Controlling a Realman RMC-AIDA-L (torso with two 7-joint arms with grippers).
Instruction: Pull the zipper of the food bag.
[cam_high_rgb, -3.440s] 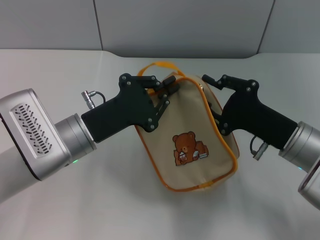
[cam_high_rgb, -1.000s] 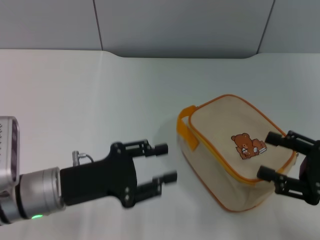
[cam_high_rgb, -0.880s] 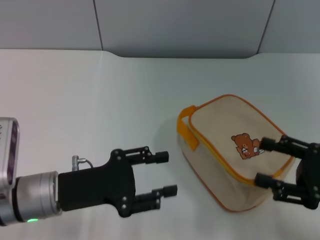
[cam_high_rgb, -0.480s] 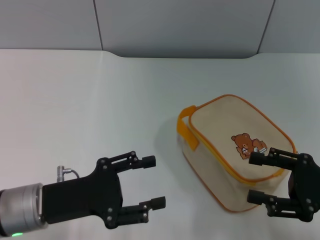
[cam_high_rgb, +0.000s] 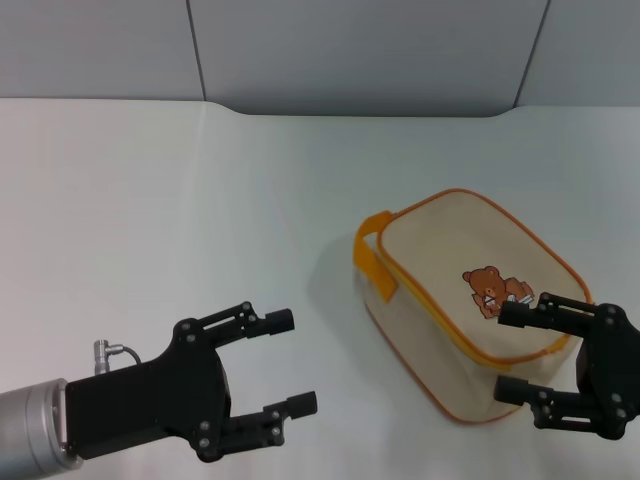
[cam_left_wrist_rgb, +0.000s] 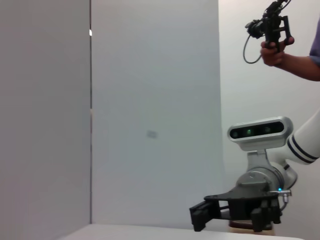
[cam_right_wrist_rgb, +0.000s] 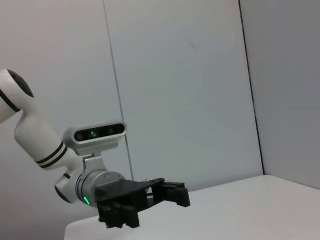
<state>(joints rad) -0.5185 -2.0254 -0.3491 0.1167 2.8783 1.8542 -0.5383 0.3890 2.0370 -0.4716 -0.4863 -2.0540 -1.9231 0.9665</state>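
Food bag (cam_high_rgb: 470, 300) lay on its side on white table (cam_high_rgb: 200, 200), right of centre in head view, bear print (cam_high_rgb: 493, 290) facing up and orange strap loop (cam_high_rgb: 373, 262) at its left end. Orange piping ran round the upper panel's edge. Zipper couldn't be made out in any view, so pull tab position unknown.

L gripper (cam_high_rgb: 285, 362) sat low at front left of table, well apart from bag, fingers spread wide w/ nothing between them. Its black body ran back to a silver wrist at the pic's bottom left corner. A small metal plug stuck up near that wrist.

R gripper (cam_high_rgb: 512, 352) was at bag's near right corner, also spread wide and empty; upper fingertip overlapped the beige panel just beside the bear print, lower fingertip by the bag's front lower edge. Whether either tip touched the fabric: can't tell.

L wrist view caught the R gripper (cam_left_wrist_rgb: 204, 216) farther off, fingers apart, plus a person's hand (cam_left_wrist_rgb: 272, 47) holding a black device high up. R wrist view showed the L gripper (cam_right_wrist_rgb: 176, 194) across the table, fingers parted too.
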